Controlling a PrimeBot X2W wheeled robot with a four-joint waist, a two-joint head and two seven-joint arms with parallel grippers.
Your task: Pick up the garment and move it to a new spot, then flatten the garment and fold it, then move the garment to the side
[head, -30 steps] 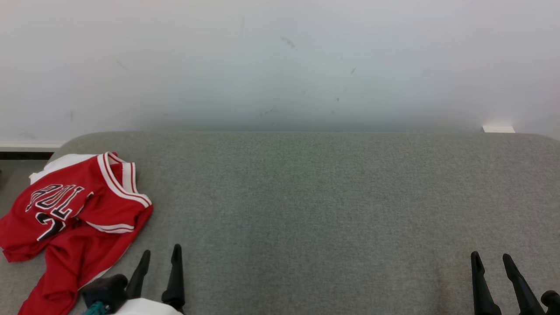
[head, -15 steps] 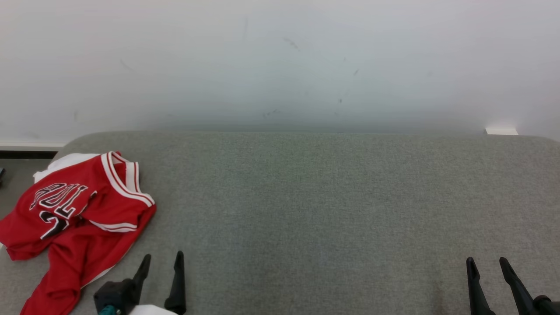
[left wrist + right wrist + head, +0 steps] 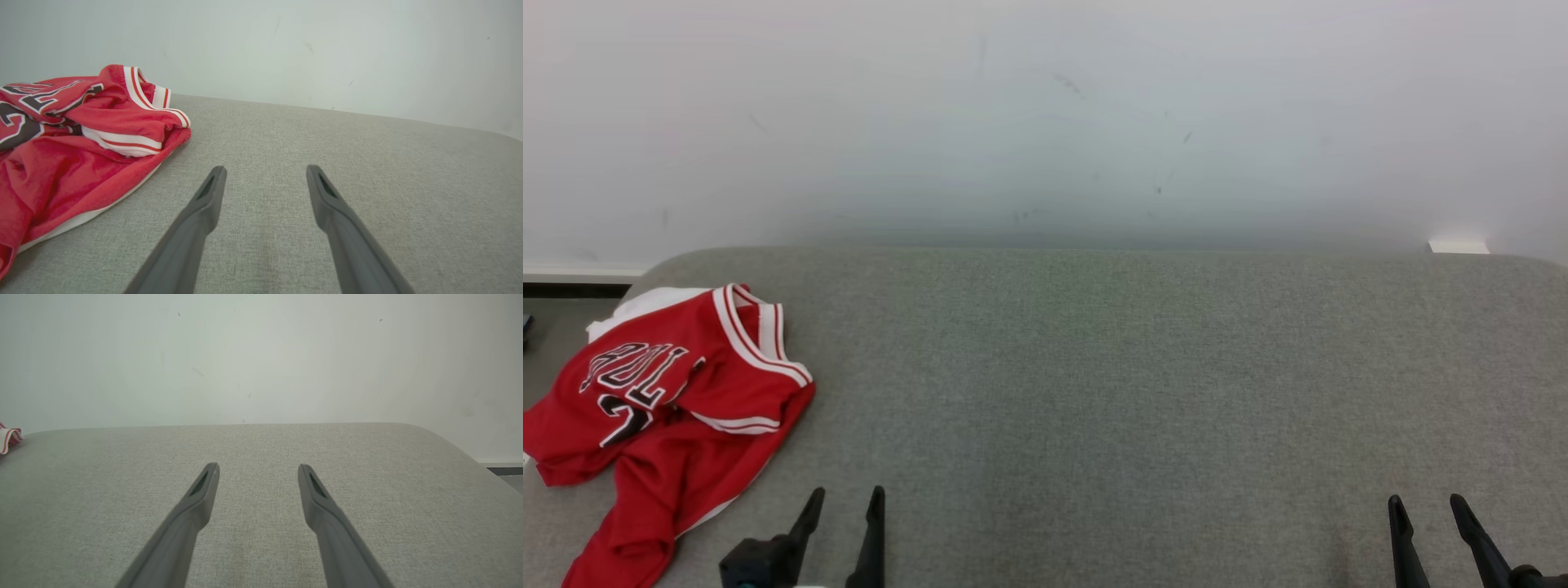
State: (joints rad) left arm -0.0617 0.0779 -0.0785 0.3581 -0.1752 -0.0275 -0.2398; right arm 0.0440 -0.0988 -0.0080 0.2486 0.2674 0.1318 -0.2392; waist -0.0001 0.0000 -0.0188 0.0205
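Note:
The garment [image 3: 662, 408] is a red basketball jersey with white and red trim and black lettering, lying crumpled at the far left of the grey padded surface [image 3: 1111, 384]. In the left wrist view the garment [image 3: 73, 139] lies to the left of the fingers, apart from them. My left gripper [image 3: 846, 494] stands open at the lower left, just right of the jersey's hem, with nothing between its fingers. My right gripper [image 3: 1426, 502] stands open at the lower right, far from the jersey. A scrap of the garment's trim [image 3: 8, 439] peeks in at the left edge of the right wrist view.
A pale wall [image 3: 1045, 122] rises right behind the padded surface. The surface's left end rounds off beside the jersey, with dark floor [image 3: 556, 322] beyond it. Its right end rounds off too [image 3: 449, 445].
Both grippers have drawn back toward the bottom edge of the head view, the left one also shifting a little right. The jersey has stayed where it was.

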